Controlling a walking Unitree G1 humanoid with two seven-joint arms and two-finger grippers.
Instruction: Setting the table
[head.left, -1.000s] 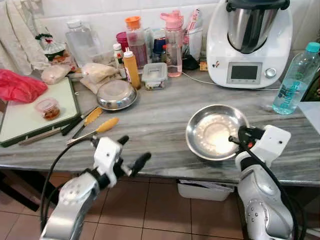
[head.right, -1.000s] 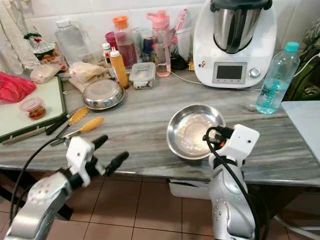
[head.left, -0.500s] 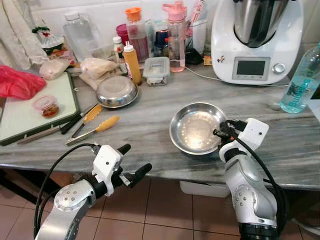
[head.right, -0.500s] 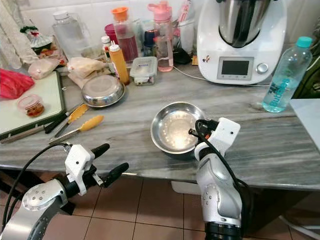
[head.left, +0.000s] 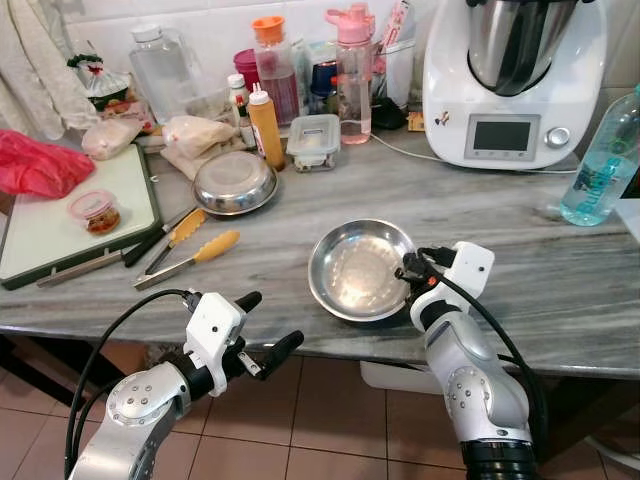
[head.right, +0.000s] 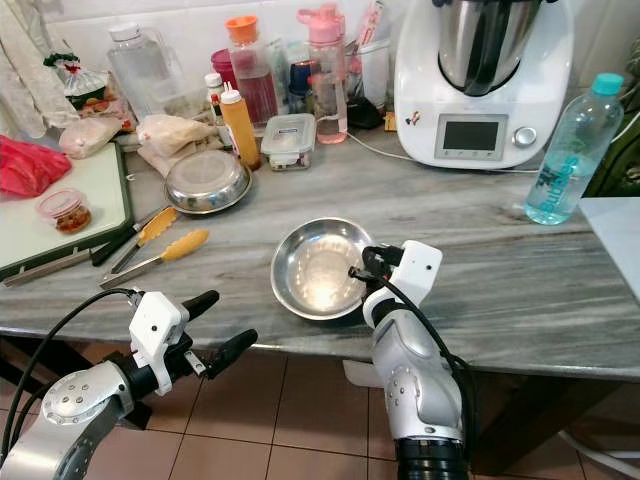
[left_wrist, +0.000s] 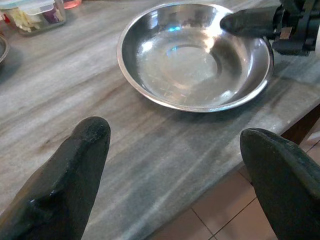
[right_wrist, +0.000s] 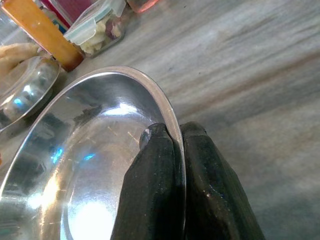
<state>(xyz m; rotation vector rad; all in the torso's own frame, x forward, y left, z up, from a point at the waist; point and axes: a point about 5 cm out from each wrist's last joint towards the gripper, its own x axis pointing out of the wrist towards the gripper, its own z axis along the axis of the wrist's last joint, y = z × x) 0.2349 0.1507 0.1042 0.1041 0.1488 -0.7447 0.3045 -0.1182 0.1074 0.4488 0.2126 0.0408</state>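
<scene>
A shiny steel bowl (head.left: 355, 268) is held just above the grey marble counter (head.left: 300, 215) near its front edge. My right gripper (head.left: 409, 272) is shut on the bowl's right rim (right_wrist: 167, 117), one finger inside and one outside. My left gripper (head.left: 262, 325) hangs open above the counter edge, left of the bowl, holding nothing. In the left wrist view the bowl (left_wrist: 195, 55) lies beyond my two spread fingers (left_wrist: 65, 175), with the right gripper's finger (left_wrist: 250, 22) on its far rim.
A second steel bowl (head.left: 233, 183) and yellow-handled tongs (head.left: 188, 259) lie further left. A green-edged cutting board (head.left: 60, 215) holds a small tub. Bottles (head.left: 264, 125), a lidded container (head.left: 313, 141), a white kitchen machine (head.left: 510, 80) and a water bottle (head.left: 598, 160) line the back.
The right gripper has carried the bowl leftward above the counter front. The view also shifted over the first half second. The left arm has stayed in place.
</scene>
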